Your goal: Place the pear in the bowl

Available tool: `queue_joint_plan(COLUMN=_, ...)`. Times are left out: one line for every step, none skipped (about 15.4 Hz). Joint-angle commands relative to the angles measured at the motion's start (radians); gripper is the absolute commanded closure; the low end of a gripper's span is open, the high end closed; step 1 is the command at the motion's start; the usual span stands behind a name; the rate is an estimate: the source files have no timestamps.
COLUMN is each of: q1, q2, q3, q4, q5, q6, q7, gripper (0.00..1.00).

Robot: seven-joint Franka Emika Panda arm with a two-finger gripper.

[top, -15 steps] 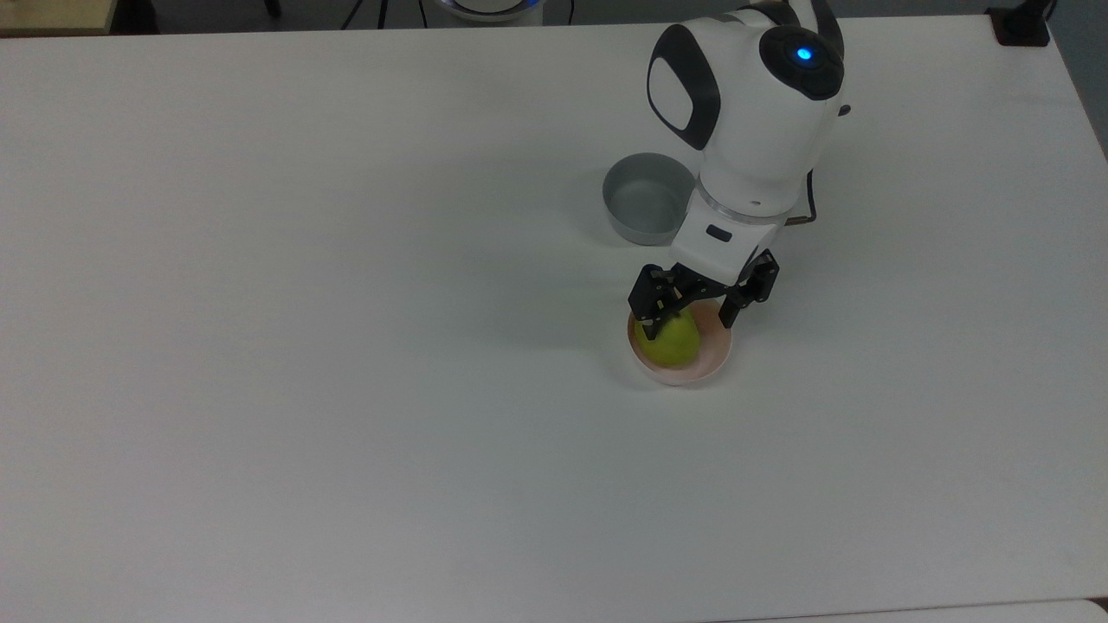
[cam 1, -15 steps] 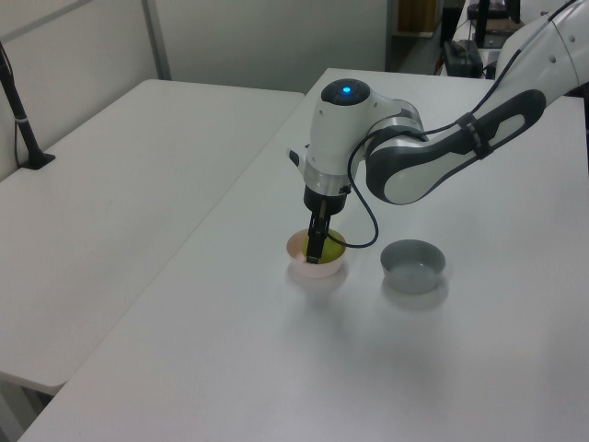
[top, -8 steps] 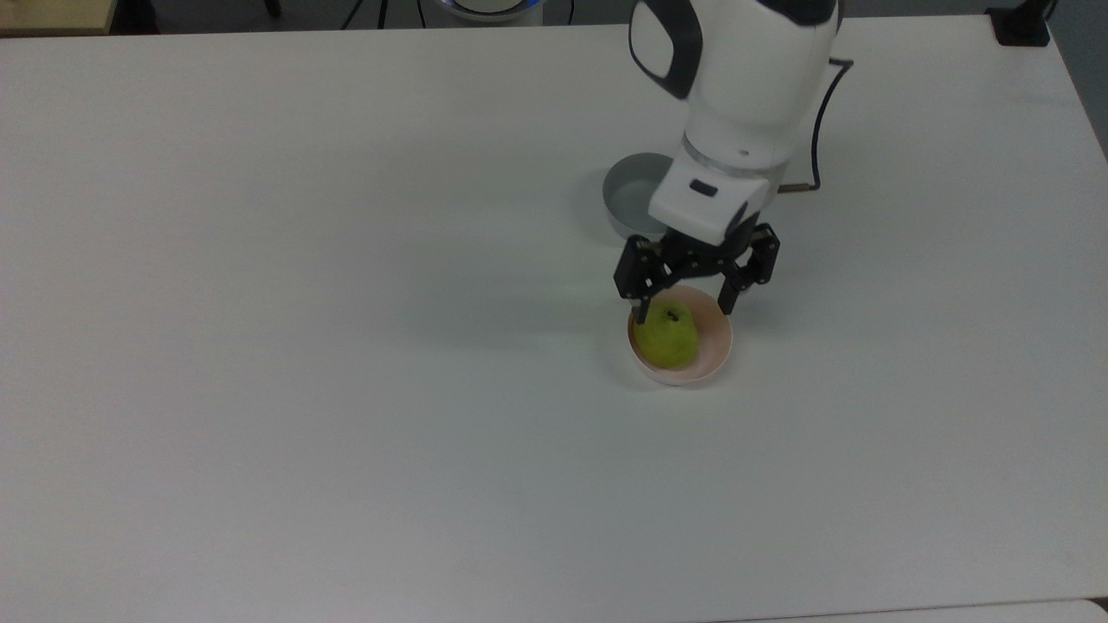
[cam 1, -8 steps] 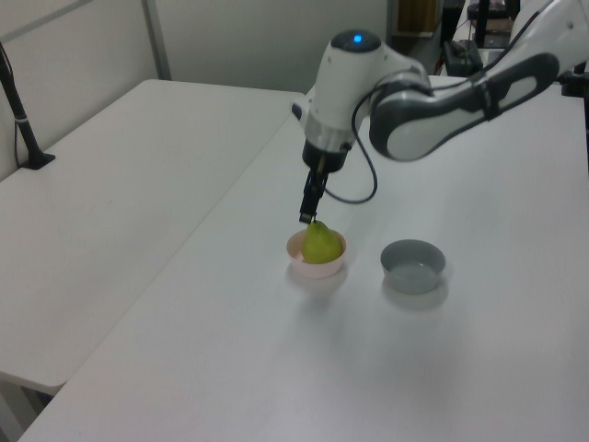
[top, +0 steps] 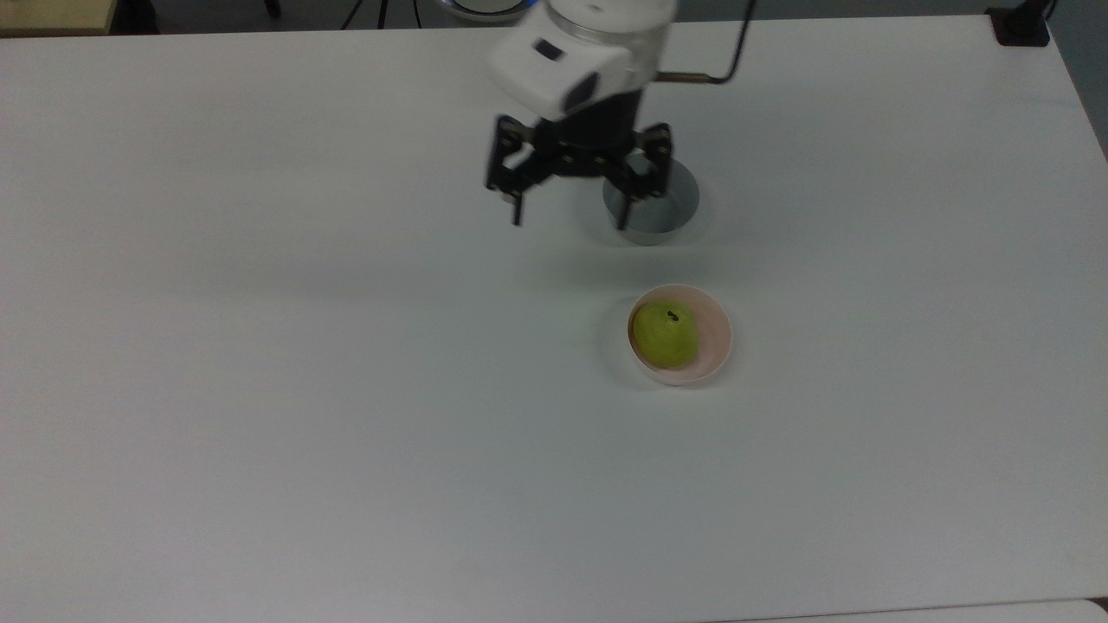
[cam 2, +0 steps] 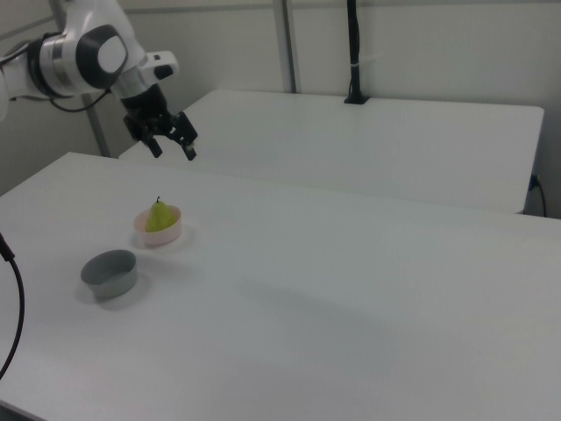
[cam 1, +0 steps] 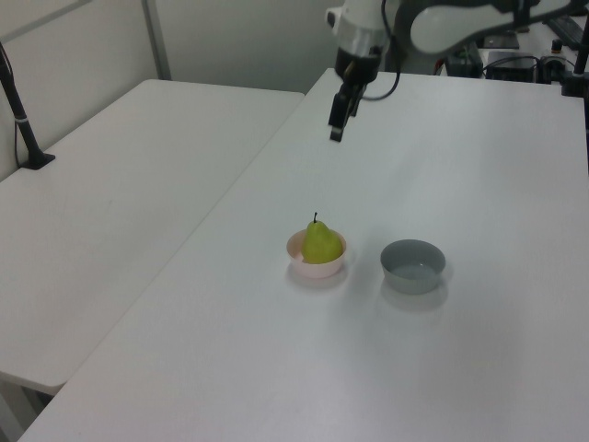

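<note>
Seeing my pincer (top: 570,221) spread wide, empty, high above tabletop (top: 260,346). One pear (top: 665,334) upright inside one pink bowl (top: 714,346); one grey bowl (top: 671,216) beside.

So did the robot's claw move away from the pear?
Yes. The gripper has lifted off the pear in the pink bowl and now hangs open beside the grey bowl.

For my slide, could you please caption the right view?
Pear sits upright in the pink bowl; open gripper hangs above, grey bowl nearby.
</note>
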Motion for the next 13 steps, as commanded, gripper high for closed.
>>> queue_joint_plan(q1=-0.136, q2=-0.079, q3=0.046, q4=-0.049, q5=-0.005, q6=-0.094, q7=0.000, gripper=0.00)
queue_joint_plan(q1=-0.169, q2=-0.096, q3=0.047, q4=-0.066, q5=-0.005, q6=-0.100, q7=-0.018, gripper=0.00)
queue_joint_plan(q1=-0.193, q2=-0.116, q3=0.047, q4=-0.086, q5=-0.005, q6=-0.106, q7=-0.049, gripper=0.00)
queue_joint_plan(q1=-0.216, q2=-0.134, q3=0.047, q4=-0.106, q5=-0.003, q6=-0.124, q7=-0.081, gripper=0.00)
queue_joint_plan(q1=-0.235, q2=-0.148, q3=0.047, q4=-0.121, q5=-0.003, q6=-0.149, q7=-0.097, gripper=0.00)
queue_joint_plan(q1=-0.244, q2=-0.162, q3=0.047, q4=-0.130, q5=-0.003, q6=-0.176, q7=-0.100, gripper=0.00)
queue_joint_plan(q1=-0.253, q2=-0.170, q3=0.047, q4=-0.140, q5=-0.003, q6=-0.201, q7=-0.101, gripper=0.00)
queue_joint_plan(q1=-0.264, q2=-0.179, q3=0.047, q4=-0.141, q5=-0.003, q6=-0.227, q7=-0.111, gripper=0.00)
queue_joint_plan(q1=-0.269, q2=-0.185, q3=0.047, q4=-0.141, q5=-0.005, q6=-0.253, q7=-0.132, gripper=0.00)
queue_joint_plan(q1=-0.270, q2=-0.188, q3=0.046, q4=-0.141, q5=-0.003, q6=-0.272, q7=-0.166, gripper=0.00)
queue_joint_plan(q1=-0.270, q2=-0.188, q3=0.044, q4=-0.140, q5=-0.003, q6=-0.276, q7=-0.186, gripper=0.00)
queue_joint_plan(q1=-0.270, q2=-0.191, q3=0.043, q4=-0.140, q5=-0.003, q6=-0.276, q7=-0.189, gripper=0.00)
queue_joint_plan(q1=-0.270, q2=-0.194, q3=0.038, q4=-0.140, q5=-0.003, q6=-0.276, q7=-0.189, gripper=0.00)
